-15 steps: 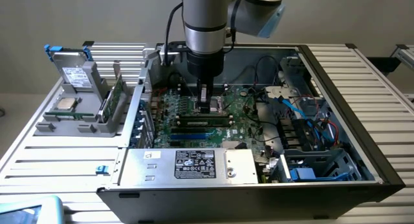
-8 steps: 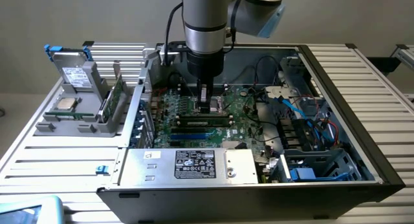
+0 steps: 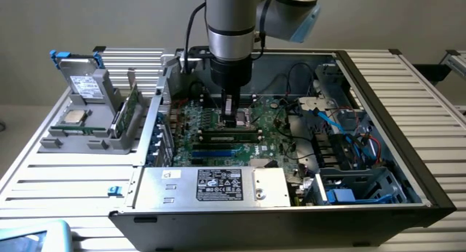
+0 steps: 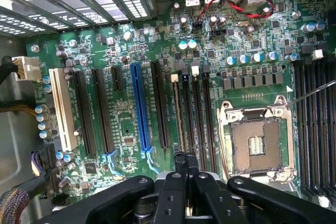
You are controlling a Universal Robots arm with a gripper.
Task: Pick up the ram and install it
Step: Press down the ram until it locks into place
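Note:
The ram (image 3: 231, 135), a long narrow green stick with dark chips, stands on edge in a memory slot of the motherboard (image 3: 273, 118), inside the open computer case. My gripper (image 3: 235, 121) comes straight down from the arm and hovers just behind the ram, on the CPU socket side. In the wrist view the gripper (image 4: 186, 163) is shut with nothing visible between its black fingers (image 4: 178, 192). Its tips sit over one end of the row of memory slots (image 4: 195, 114). The slot furthest from the socket holds a thin brownish strip (image 4: 178, 114).
The open CPU socket (image 4: 257, 145) lies beside the memory slots, and a blue expansion slot (image 4: 140, 108) is on their other side. A grey holder (image 3: 87, 137) at the exterior view's left carries a drive (image 3: 87, 85), a chip and a green card (image 3: 125, 113). The power supply (image 3: 211, 186) and cables (image 3: 342, 132) crowd the case.

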